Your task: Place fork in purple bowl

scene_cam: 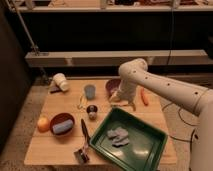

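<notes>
Gripper (122, 103) sits low, just in front of the purple bowl (112, 86); it is open. Fork (81, 102) lies well left of the gripper, near the blue cup (90, 91).

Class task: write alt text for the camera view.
A white robot arm reaches from the right, its gripper down just in front of the purple bowl. The fork lies further left by a blue cup; a green tray sits nearest.
</notes>
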You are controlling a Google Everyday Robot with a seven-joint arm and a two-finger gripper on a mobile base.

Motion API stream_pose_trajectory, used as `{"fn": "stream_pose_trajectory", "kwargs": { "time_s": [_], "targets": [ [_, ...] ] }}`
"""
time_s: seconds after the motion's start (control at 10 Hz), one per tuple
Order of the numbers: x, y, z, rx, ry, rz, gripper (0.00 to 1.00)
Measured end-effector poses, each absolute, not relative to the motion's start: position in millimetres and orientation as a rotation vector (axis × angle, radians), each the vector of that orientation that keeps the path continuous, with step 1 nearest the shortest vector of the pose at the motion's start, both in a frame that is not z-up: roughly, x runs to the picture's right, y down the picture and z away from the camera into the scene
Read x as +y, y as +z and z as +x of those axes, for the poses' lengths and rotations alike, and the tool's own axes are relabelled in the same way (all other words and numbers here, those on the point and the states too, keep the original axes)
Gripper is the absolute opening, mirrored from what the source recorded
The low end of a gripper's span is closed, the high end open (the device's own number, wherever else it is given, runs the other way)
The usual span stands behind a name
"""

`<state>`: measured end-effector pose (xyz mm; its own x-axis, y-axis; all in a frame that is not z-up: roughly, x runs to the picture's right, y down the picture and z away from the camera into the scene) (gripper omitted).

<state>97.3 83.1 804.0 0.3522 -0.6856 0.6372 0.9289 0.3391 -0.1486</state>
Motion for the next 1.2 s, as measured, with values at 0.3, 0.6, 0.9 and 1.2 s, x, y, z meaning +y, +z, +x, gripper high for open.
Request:
{"fn": "stream_pose_trajectory", "kwargs": {
  "time_s": [0.3,0.6,0.9,1.2],
  "targets": [
    [69,835,99,-0.522,-1.128,-0.539,0.80],
    [60,847,108,-0.530,-1.118,-0.539,0.80],
    [62,846,107,-0.533,-1.123,-0.545,0.80],
    [81,849,103,-0.520,-1.136,-0.542,0.80]
  ]
}}
